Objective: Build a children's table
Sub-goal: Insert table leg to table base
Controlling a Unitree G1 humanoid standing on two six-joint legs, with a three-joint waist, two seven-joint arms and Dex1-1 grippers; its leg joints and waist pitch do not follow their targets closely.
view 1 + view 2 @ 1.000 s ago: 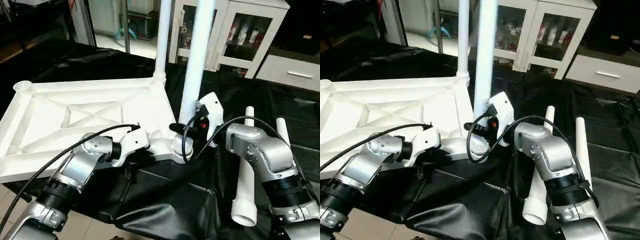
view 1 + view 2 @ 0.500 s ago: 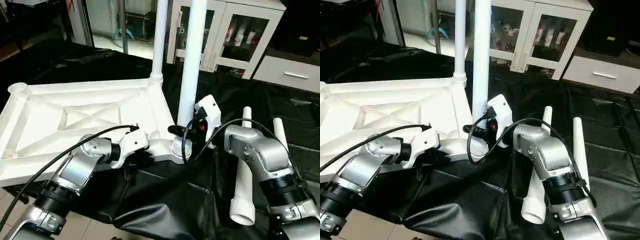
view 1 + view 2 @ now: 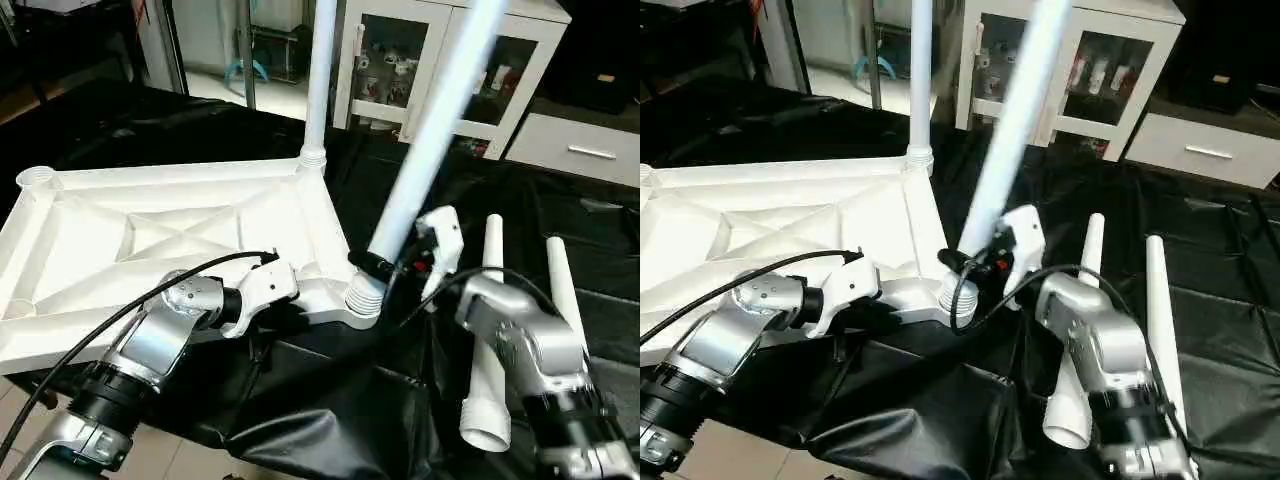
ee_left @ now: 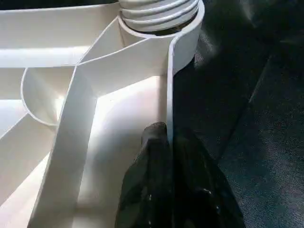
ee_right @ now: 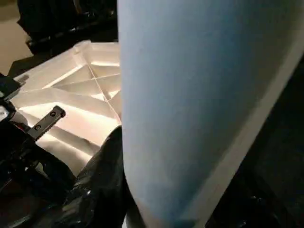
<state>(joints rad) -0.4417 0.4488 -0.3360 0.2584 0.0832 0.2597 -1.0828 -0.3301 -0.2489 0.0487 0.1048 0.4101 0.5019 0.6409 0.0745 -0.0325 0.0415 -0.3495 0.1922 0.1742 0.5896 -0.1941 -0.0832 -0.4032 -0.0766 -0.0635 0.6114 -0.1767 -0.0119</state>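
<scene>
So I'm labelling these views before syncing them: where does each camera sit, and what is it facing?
Left eye and right eye: on the head, looking forward and down over both silver forearms at the upturned table top.
Left wrist: along the left gripper, shut on the top's rim beside the corner socket.
Right wrist: along the right gripper, close against the tilted leg it holds.
Shared: both wrist views see the ribbed underside; the head views see that leg leaning in the near socket.
</scene>
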